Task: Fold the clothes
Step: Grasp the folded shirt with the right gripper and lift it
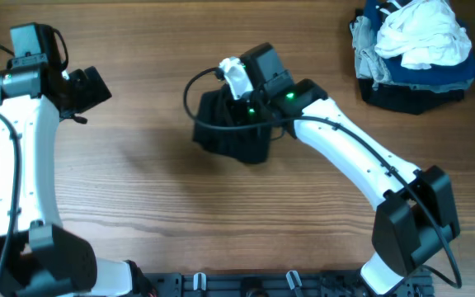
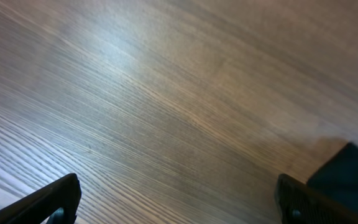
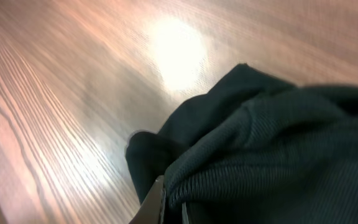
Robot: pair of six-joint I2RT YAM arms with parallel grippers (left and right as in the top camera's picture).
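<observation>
Dark ribbed garment (image 1: 229, 136), bunched in a loose mound mid-table; heap of clothes (image 1: 415, 45), white, grey and blue, piled at far right corner.

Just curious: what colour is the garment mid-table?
The garment is black; the right wrist view shows it best.

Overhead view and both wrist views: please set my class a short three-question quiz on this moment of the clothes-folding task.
1. True or false: the left gripper is holding the dark garment.
2. In the overhead view, where does the pile of clothes lie? A: beside the left arm. B: in the top right corner. C: under the dark garment.
3. Which gripper has cloth between its fingers?

Key:
1. False: its fingers stand wide apart over bare wood.
2. B.
3. The right gripper, closed on the dark garment at the table's middle.
</observation>
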